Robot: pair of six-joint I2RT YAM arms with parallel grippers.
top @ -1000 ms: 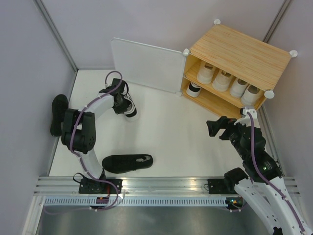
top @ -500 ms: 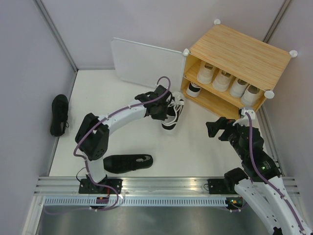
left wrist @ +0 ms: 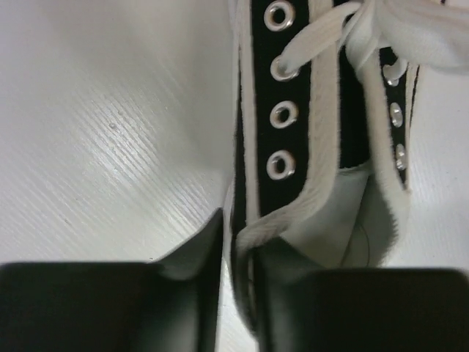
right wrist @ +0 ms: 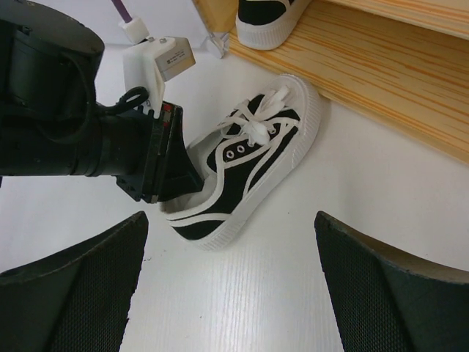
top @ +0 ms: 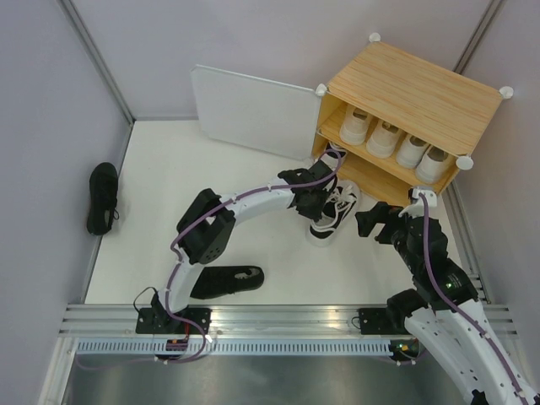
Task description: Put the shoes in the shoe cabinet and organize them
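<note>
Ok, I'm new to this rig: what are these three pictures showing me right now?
Two robot arms work on a white table. The wide picture looks down from above; the other two come from a camera on each wrist. The left arm reaches across, and the left fingers pinch the side wall of a black-and-white sneaker just in front of the shoe cabinet, whose door stands open. The right fingers are spread wide, holding nothing. Four pale shoes stand on the upper shelf, a dark-trimmed shoe on the lower. Two black shoes lie on the table.
</note>
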